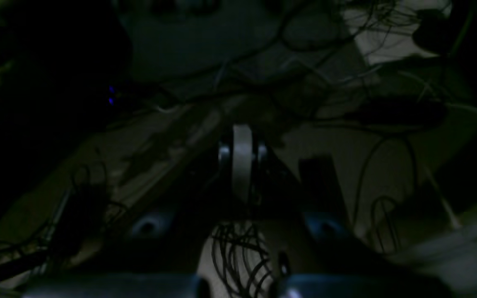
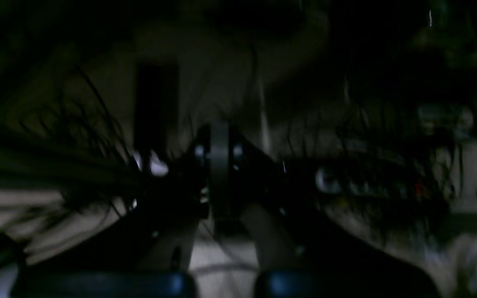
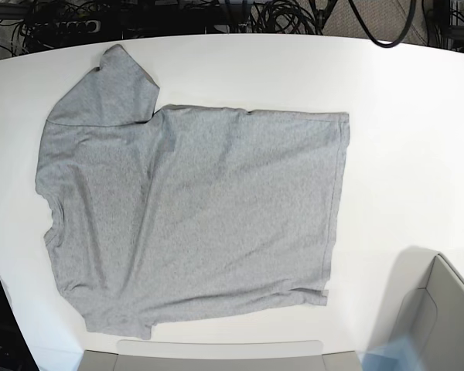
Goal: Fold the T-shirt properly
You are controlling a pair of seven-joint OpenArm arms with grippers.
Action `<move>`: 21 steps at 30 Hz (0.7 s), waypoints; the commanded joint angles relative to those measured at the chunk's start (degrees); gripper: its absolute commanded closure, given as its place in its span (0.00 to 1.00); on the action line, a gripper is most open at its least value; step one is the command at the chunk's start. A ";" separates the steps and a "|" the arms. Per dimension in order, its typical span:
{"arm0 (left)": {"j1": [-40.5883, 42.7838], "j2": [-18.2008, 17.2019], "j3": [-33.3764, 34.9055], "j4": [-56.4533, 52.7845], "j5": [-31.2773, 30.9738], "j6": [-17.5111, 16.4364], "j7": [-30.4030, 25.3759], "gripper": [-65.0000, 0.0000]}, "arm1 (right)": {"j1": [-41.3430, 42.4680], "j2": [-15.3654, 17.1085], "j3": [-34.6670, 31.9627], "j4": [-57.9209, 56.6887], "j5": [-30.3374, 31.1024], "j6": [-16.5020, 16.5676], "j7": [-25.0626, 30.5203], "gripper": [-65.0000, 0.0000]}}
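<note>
The T-shirt [image 3: 193, 209] is spread flat and unfolded across the worktop [image 3: 402, 116], every fold left, both tools pressed together on nothing

You see a big white bench [image 3: 402, 100] with a curved far edge, lit bright from above. Behind it the floor is dark and full of black cables [image 3: 286, 14], tangled in heaps. A grey box [image 3: 437, 317] sits at the near corner. In the two wrist views the room is very dim, and you can only make out more loose wires [image 1: 238, 252] on a pale floor.
</note>
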 commanded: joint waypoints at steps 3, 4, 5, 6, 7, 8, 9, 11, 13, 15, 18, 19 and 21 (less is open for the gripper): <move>6.62 -0.21 -0.12 9.23 -0.12 0.01 -2.16 1.00 | -8.37 0.28 0.10 13.21 0.01 0.12 2.01 0.99; 8.03 -0.21 -0.21 12.04 -0.12 0.01 -2.16 1.00 | -10.30 0.28 0.10 17.17 0.36 0.12 2.01 0.99; 9.35 -0.21 -0.21 14.86 -0.12 0.01 -2.16 1.00 | -12.15 0.37 0.10 20.95 0.80 0.12 1.93 0.99; 10.84 -0.21 -0.21 18.20 -0.12 0.01 -2.16 1.00 | -14.35 0.37 0.10 25.43 1.59 0.12 1.93 0.99; 12.25 -0.21 -0.21 20.84 -0.12 0.01 -2.16 1.00 | -16.02 0.46 0.01 28.86 2.38 0.12 1.93 0.99; 13.48 -0.21 -0.21 23.30 -0.21 0.01 -2.16 1.00 | -17.60 0.46 0.01 32.29 3.17 0.12 1.93 0.99; 14.98 -0.30 -0.21 26.37 -0.21 0.01 -2.07 1.00 | -19.62 0.46 0.01 36.59 3.96 0.12 1.93 0.99; 17.44 -0.30 -0.21 31.03 -0.21 0.01 -2.07 1.00 | -23.31 1.60 0.01 43.89 5.11 0.21 1.93 0.99; 19.11 -0.30 -0.21 35.34 -0.21 0.01 -2.07 1.00 | -26.65 3.80 -0.52 50.57 6.78 0.21 1.84 0.99; 20.43 -0.30 -0.21 38.59 -0.12 0.01 -2.07 0.99 | -29.03 4.94 -0.52 55.50 9.15 0.21 0.52 0.98; 21.83 -0.30 -0.21 42.73 -0.12 0.01 -1.99 0.92 | -31.93 6.79 -0.16 64.02 16.10 0.21 -5.81 0.85; 21.92 -0.30 -0.21 43.78 -0.12 0.01 -1.72 0.88 | -32.72 7.49 -0.08 66.22 19.00 0.21 -7.74 0.79; 21.92 -0.30 -0.21 45.98 -0.12 0.10 -1.19 0.80 | -33.69 8.90 -0.08 69.74 25.50 0.21 -10.38 0.69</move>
